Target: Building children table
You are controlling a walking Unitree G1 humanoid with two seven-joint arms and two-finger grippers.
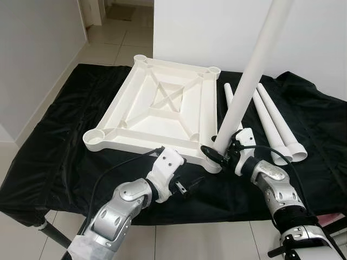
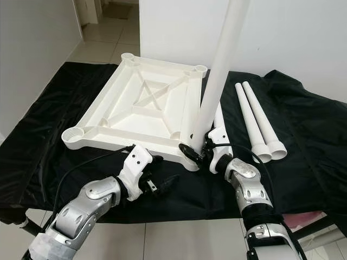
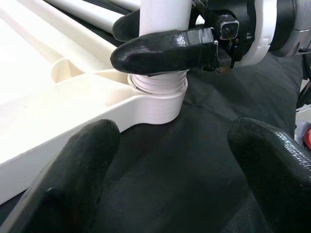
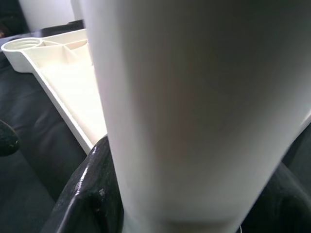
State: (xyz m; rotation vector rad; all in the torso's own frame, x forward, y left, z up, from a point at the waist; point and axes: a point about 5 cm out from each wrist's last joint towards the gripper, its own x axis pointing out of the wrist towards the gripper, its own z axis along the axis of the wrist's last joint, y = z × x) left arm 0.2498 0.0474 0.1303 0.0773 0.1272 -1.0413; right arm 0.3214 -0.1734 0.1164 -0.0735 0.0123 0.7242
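1. Our left gripper [image 1: 190, 188] hovers with fingers spread, empty, beside the upturned white plastic tabletop [image 1: 157, 105] on the black cloth [image 1: 59, 151].
2. Our right gripper [image 1: 219, 154] clasps the upright white plastic leg [image 1: 255, 70] in its corner socket [image 3: 158, 94].
3. Tilting could cross-thread it.
4. The left wrist view reveals the threads half-seated.

Head eyes look down; wrists close on leg [image 3: 160, 14]

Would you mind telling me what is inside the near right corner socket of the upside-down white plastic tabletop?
The white tubular leg, gripped by the right gripper, stands in that socket of the tabletop. Its inserted end is hidden.
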